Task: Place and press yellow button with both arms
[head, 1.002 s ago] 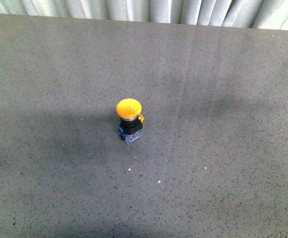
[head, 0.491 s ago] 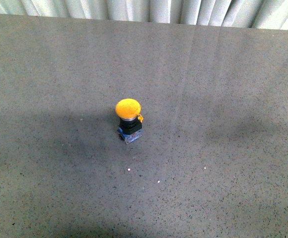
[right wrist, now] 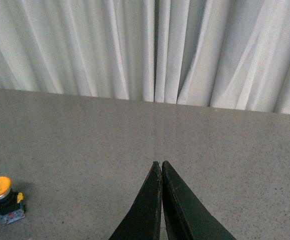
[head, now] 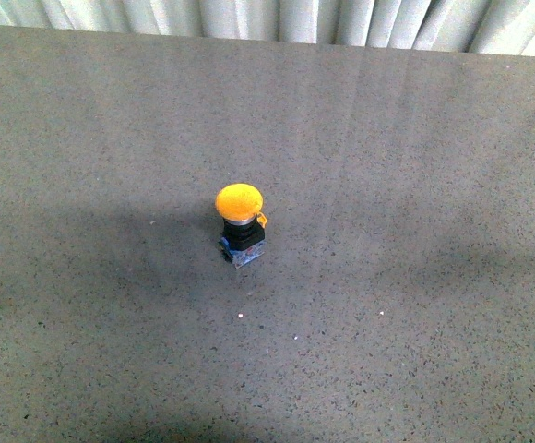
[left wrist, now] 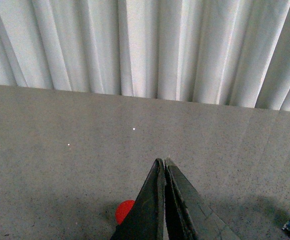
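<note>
Front view shows the yellow button (head: 240, 224) standing upright near the middle of my desk (head: 415, 305), cap up, with bare grey speckled surface all round it and no arm of mine in sight. The desk's far edge meets a white pleated curtain (head: 277, 18). No writing or brand shows on the button; its small blue base is too blurred to read.

My left hand (left wrist: 164, 162) has its fingers pressed together, empty, above the desk; a red mark (left wrist: 124, 212) peeks out beside it, and the button is cut off at the picture's edge. My right hand (right wrist: 161, 164) is likewise closed on nothing, the button well apart from it.
</note>
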`<state>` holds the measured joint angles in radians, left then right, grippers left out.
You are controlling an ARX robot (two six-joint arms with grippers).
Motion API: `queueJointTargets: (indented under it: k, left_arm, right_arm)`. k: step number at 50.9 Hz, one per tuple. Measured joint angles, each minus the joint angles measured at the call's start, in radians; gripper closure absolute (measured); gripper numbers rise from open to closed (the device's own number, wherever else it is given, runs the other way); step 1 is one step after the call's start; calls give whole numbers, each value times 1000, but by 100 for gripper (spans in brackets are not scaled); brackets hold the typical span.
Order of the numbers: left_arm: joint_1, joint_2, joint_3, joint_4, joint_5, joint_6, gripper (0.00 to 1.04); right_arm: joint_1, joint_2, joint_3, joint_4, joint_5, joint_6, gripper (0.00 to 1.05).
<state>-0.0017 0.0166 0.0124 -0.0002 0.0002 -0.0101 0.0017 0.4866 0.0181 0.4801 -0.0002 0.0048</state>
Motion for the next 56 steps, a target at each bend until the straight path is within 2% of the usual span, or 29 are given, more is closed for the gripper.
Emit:
queueJointTargets:
  k: [21,47,51,56]
  left_arm:
    - [0,0,0,0,0,0,103]
    - [0,0,0,0,0,0,103]
    - [0,0,0,0,0,0,103]
    - [0,0,0,0,0,0,103]
  right_arm:
    - [0,-181,0,-174,0,0,103]
    - [0,-309,0,-302,0,0,103]
    - [0,-429,0,-455,3,0,103]
    - [0,-477,0,-477,3,-1,103]
